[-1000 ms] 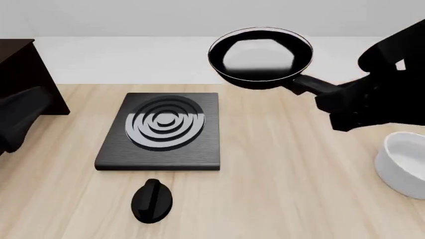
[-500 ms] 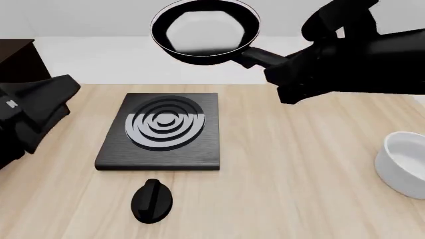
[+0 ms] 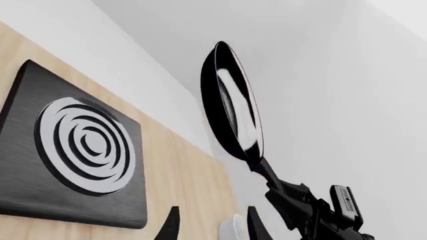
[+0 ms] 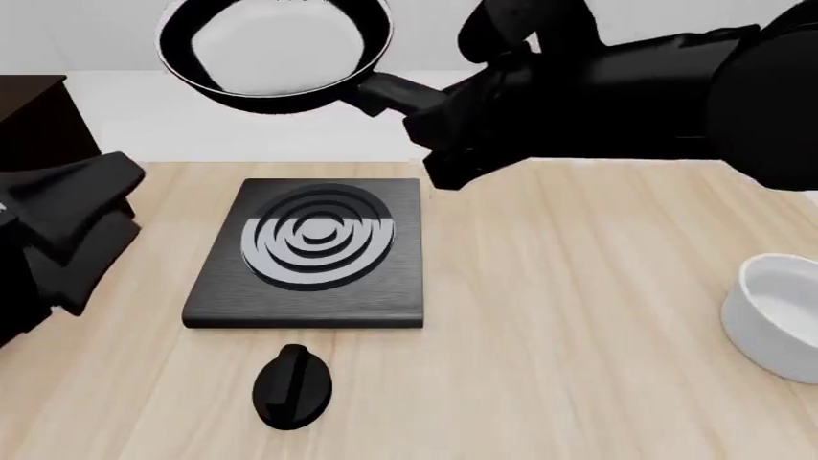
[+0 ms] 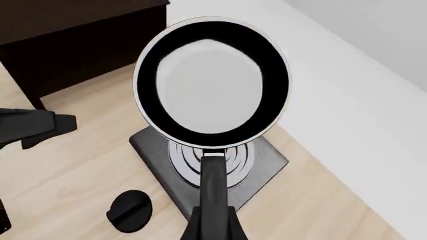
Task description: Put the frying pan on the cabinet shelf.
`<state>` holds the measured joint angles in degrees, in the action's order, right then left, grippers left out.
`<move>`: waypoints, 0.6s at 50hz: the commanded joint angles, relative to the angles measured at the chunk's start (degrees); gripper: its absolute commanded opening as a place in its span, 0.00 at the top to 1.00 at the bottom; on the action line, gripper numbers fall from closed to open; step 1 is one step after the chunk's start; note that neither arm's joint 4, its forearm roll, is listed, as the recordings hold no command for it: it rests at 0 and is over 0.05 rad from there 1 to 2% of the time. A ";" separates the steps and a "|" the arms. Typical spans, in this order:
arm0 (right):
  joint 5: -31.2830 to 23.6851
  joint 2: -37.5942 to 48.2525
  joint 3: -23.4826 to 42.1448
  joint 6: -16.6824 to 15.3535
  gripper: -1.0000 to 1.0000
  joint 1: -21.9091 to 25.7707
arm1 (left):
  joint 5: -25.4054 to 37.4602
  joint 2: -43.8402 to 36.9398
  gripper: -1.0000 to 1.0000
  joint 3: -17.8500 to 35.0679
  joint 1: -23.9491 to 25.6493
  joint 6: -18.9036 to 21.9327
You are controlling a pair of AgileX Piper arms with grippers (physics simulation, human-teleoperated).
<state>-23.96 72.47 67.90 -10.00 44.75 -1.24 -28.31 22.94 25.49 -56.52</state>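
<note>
Gripping the frying pan (image 4: 274, 46) handle, right end effector (image 4: 428, 110); handle trailing right, bowl leftward, aloft.

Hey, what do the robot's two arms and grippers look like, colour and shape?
Both are matte black and blocky. The right arm is a thick, dark bulk with rounded joints. The left gripper ends in two thin, pointed black fingers. No cables show; any markings are too small to read.
</note>
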 commanded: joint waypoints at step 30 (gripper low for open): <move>10.05 8.30 4.26 -0.17 1.00 9.85 | 1.13 0.59 0.00 -0.09 0.92 0.56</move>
<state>-16.29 79.83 69.99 -10.87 52.97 -0.09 -27.11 22.99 25.76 -56.92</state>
